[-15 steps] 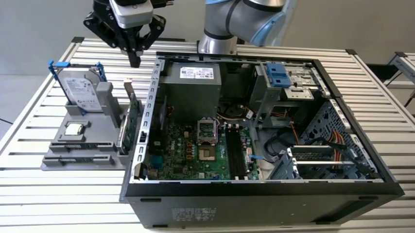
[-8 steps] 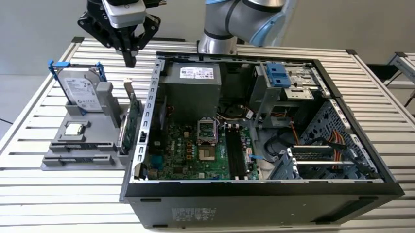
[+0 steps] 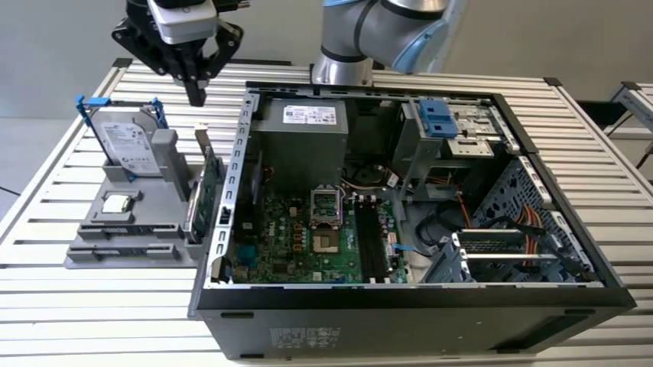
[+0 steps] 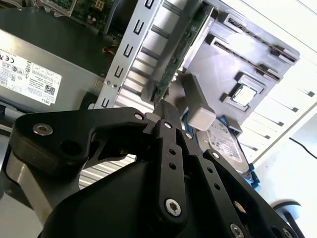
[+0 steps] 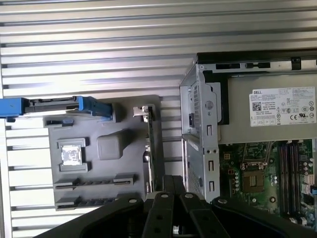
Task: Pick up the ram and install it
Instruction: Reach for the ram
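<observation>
There is one open black metal computer case (image 3: 408, 321), one white slatted metal table (image 3: 61, 306) and one grey plastic parts holder (image 5: 129, 158). There is one silver hard drive in a blue bracket (image 3: 131, 145), one small square silver processor chip (image 3: 118, 202) and one upright green expansion card (image 3: 207, 199). There are two long, narrow dark ram sticks (image 5: 95, 182). There is one black gripper (image 3: 194, 98).

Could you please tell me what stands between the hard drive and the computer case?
The green expansion card stands there on edge, as seen in the exterior view.
</observation>
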Robot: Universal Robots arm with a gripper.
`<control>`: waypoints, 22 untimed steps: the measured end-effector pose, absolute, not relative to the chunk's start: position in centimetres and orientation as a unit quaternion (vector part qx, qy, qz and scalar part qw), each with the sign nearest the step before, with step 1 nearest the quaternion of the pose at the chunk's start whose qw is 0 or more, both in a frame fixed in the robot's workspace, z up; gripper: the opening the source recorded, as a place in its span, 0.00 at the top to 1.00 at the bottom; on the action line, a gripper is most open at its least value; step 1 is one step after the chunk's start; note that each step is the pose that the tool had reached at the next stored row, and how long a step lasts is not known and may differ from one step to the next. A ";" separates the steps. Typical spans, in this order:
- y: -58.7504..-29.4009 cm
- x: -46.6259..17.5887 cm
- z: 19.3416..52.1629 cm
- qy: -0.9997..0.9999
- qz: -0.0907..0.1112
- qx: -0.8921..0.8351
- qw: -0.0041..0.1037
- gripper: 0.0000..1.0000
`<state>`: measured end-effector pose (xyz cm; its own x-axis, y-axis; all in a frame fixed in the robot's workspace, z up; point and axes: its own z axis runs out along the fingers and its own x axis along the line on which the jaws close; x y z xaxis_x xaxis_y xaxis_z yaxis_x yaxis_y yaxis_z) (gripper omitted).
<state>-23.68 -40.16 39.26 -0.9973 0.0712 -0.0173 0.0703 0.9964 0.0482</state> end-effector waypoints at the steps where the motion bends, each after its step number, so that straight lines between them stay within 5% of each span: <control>1: -40.2 -23.8 39.3 0.999 0.024 0.035 0.009 1.00; 22: -40.2 -26.6 39.3 0.999 0.024 0.035 0.010 1.00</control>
